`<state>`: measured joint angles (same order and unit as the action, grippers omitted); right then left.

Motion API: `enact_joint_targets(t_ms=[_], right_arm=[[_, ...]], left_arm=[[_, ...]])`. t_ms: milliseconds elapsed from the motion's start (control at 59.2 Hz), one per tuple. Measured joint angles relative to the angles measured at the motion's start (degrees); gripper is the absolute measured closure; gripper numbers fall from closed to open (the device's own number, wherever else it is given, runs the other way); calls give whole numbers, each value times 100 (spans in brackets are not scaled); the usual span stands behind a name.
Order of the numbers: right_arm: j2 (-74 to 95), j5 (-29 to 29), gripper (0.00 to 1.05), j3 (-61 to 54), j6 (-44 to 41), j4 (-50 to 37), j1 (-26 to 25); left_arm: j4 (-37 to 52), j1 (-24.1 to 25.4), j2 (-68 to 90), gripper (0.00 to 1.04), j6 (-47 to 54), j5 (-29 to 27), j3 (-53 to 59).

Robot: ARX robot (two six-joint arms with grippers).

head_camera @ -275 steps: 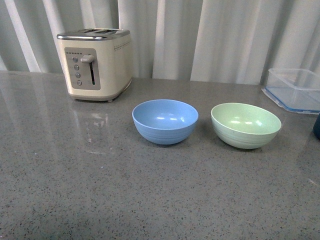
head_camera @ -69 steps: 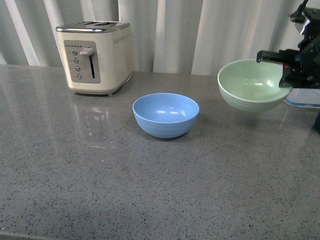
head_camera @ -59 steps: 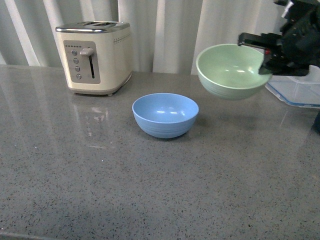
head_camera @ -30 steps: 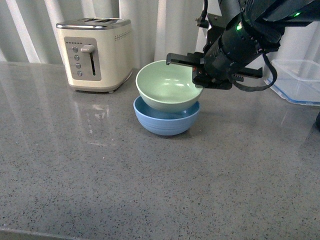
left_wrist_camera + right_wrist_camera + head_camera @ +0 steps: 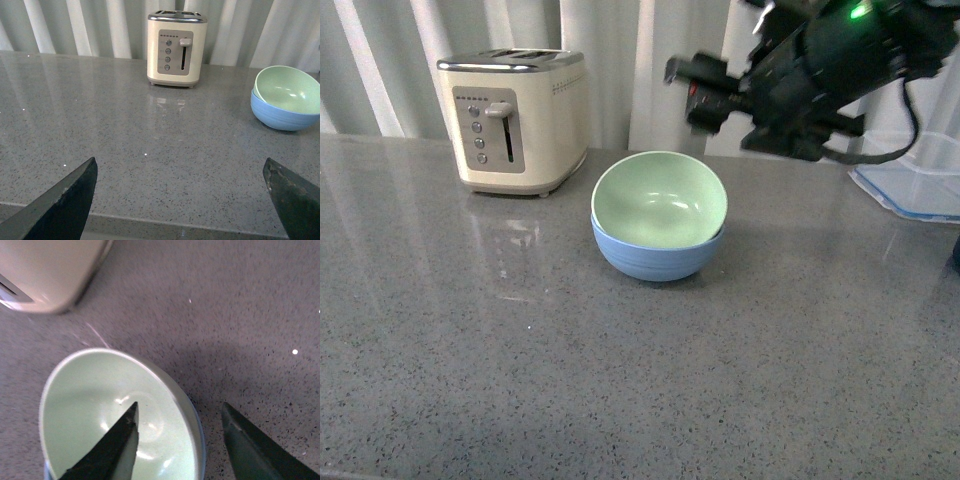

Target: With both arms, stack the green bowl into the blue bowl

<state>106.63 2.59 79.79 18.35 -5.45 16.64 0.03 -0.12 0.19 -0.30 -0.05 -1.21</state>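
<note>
Green bowl (image 5: 659, 200): round, matte pale mint plastic, smooth inside with small glints of light. It sits nested in the blue bowl (image 5: 655, 257) near the middle of the counter, tilted, its opening facing up and somewhat toward the near side, the far rim riding higher than the near rim. Its outer wall is almost wholly hidden.

Blue bowl: round, matte sky-blue plastic with faint horizontal ridges low on the wall. Upright on the counter; only its outer wall and a sliver of rim show around the green one.

Right gripper (image 5: 177, 432): dark, two tapered fingers spread apart with nothing between them, raised above the bowls' far right side. In the front view the right arm (image 5: 820, 70) is blurred, bulky and black, with a green light; cut off at the frame's top and right.

Left gripper (image 5: 182, 200): two dark wedge fingers set wide apart, empty, low at the near edge, well apart from the bowls; only the tips show.

Counter (image 5: 520, 340): grey speckled stone, glossy.

Toaster (image 5: 515, 120): cream body, metal top, far left.

Clear container (image 5: 915, 190): far right, cut off.
</note>
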Motion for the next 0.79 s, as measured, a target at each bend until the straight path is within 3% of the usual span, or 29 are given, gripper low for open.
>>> enact_joint_targets(t_ms=[68, 118, 186, 473, 794], right_arm=[[-984, 122, 25, -1117, -22, -1639, -275], [-1537, -990, 35, -1781, -597, -2594, -367], [-2026, -1412, 51, -2717, -1314, -3268, -518], [-3060, -1023, 103, -5021, -1779, -4087, -866], [-4262, -706, 104, -6478, -1816, -4293, -1200]], left_arm=[[0, 0, 0, 7, 0, -7, 0], [0, -2, 0, 7, 0, -4, 0], [0, 0, 0, 7, 0, 7, 0], [0, 0, 0, 7, 0, 4, 0], [0, 0, 0, 7, 0, 4, 0]])
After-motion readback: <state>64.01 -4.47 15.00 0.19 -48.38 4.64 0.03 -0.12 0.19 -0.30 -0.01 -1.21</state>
